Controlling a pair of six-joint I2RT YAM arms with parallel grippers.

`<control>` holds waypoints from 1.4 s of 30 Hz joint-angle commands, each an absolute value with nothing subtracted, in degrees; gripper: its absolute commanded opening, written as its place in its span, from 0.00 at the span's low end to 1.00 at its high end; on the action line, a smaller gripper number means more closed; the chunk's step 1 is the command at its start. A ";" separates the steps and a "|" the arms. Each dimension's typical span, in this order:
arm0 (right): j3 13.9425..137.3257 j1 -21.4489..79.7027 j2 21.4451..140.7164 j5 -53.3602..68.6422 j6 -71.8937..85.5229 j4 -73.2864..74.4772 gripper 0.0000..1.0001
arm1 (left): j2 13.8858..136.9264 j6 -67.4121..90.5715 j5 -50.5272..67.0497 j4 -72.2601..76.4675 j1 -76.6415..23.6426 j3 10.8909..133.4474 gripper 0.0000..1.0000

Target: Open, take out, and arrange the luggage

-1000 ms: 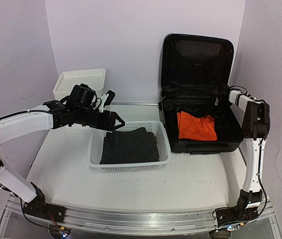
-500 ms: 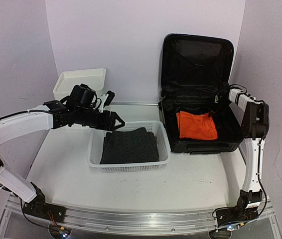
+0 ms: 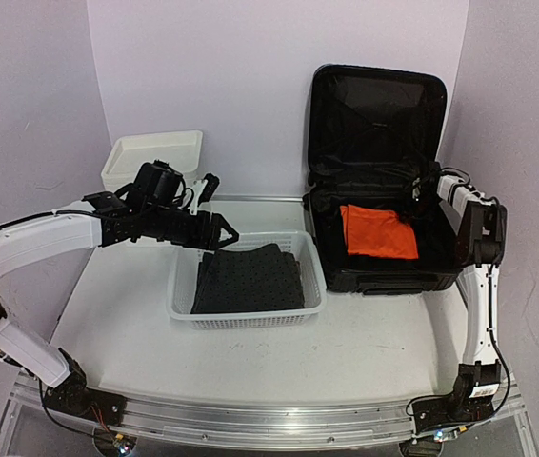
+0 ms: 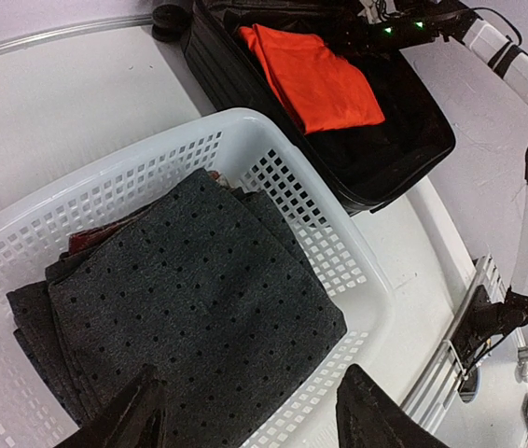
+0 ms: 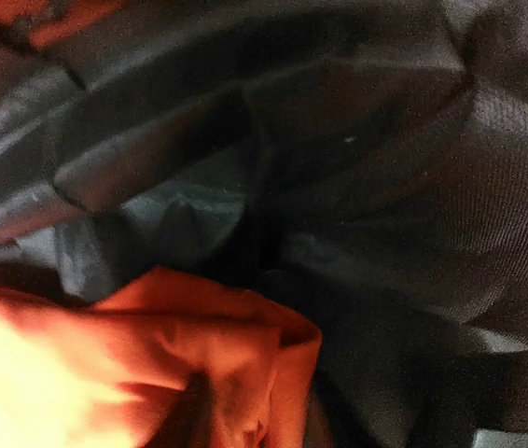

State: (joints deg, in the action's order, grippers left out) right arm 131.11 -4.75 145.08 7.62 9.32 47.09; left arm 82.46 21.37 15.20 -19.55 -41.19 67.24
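Note:
The luggage (image 3: 374,105) stands open at the right, lid upright, black lining showing. A folded orange cloth (image 3: 377,233) lies in its lower shell. My right gripper (image 3: 410,213) is down inside the shell at the cloth's far right corner. In the right wrist view a bunched fold of the orange cloth (image 5: 105,364) shows at the lower left against the dark lining. My left gripper (image 3: 217,233) hovers open over the white basket's far side; its fingertips (image 4: 143,420) frame a dark grey dotted cloth (image 4: 189,289) without touching it.
The white perforated basket (image 3: 246,317) holding the dark cloth sits mid-table, just left of the suitcase. A white box (image 3: 150,157) stands at the back left behind my left arm. The suitcase's front wall (image 4: 404,159) lies close to the basket's corner (image 4: 357,271).
The right gripper moved at the orange cloth's far right corner and the cloth shifted toward the back of the shell. The left arm has not moved.

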 commanded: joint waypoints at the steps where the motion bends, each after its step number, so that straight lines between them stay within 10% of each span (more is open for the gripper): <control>1: 133.45 -5.01 141.48 3.05 4.23 46.80 0.54 | 81.49 21.80 15.74 -18.80 -40.97 68.40 0.63; 11: 125.40 0.58 126.08 -3.94 -10.39 54.59 0.98 | 84.71 21.10 16.94 -18.89 -40.96 71.67 0.64; 24: 118.20 15.50 126.30 9.13 -44.15 59.10 0.81 | 85.37 21.45 17.41 -18.98 -40.96 72.12 0.65; 42: 123.05 23.14 134.29 -2.36 -45.33 65.84 0.91 | 85.21 21.40 17.52 -19.23 -40.90 72.17 0.65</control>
